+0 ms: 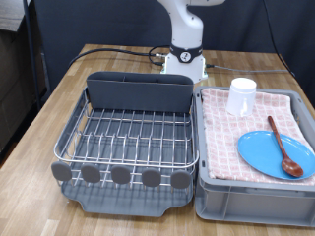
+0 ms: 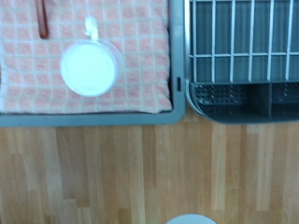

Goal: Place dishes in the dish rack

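The light-blue plate (image 1: 275, 153) lies on the pink checked cloth in the grey crate (image 1: 258, 193) at the exterior view's right. The reddish-brown wooden spoon (image 1: 283, 146) rests across the plate. The small white cup (image 1: 242, 96) stands upside down at the crate's far end; the wrist view looks straight down onto its base, with the spoon's handle (image 2: 41, 19) beside it. The silver wire dish rack (image 1: 128, 138) with its dark-grey caddy (image 1: 138, 91) is empty; part of it shows in the wrist view (image 2: 238, 47). The gripper is out of view in both frames.
The robot's white base (image 1: 184, 61) stands at the table's far edge behind the rack and crate, with black cables (image 1: 118, 49) running to it. Round grey discs (image 1: 120, 175) line the rack's near edge. Wooden tabletop (image 1: 49, 98) surrounds both containers.
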You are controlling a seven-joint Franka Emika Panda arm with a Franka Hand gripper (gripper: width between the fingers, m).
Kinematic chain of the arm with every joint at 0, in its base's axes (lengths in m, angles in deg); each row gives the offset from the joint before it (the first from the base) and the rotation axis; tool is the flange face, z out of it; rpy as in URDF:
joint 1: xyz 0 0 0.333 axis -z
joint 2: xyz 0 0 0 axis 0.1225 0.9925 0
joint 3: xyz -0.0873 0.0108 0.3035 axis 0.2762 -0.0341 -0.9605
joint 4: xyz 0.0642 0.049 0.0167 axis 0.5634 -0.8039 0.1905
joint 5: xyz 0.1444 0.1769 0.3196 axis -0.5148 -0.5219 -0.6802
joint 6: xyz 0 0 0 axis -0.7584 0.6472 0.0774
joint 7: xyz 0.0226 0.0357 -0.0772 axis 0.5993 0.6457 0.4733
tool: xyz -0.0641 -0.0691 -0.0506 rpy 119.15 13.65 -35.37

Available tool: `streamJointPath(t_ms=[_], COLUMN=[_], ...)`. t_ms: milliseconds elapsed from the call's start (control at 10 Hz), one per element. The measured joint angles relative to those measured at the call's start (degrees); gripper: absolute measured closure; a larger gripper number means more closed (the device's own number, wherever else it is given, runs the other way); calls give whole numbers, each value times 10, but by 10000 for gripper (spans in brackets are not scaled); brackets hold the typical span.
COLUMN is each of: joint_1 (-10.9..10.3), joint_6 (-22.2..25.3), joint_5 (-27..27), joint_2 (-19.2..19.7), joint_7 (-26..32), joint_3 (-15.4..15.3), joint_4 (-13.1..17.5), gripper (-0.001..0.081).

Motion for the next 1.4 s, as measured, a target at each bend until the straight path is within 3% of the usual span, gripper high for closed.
streamJointPath(t_ms=[400, 600, 900, 1400], joint_1=[-10, -14, -13, -12], joint_6=[-81, -88, -86, -95], joint_5=[-38, -39, -29, 5], joint_2=[70, 117, 124, 220], joint_7=[-25, -22, -30, -127], joint_3=[-41, -54, -62, -112], joint_4=[25, 58, 63, 147], gripper=[4, 4, 4, 4])
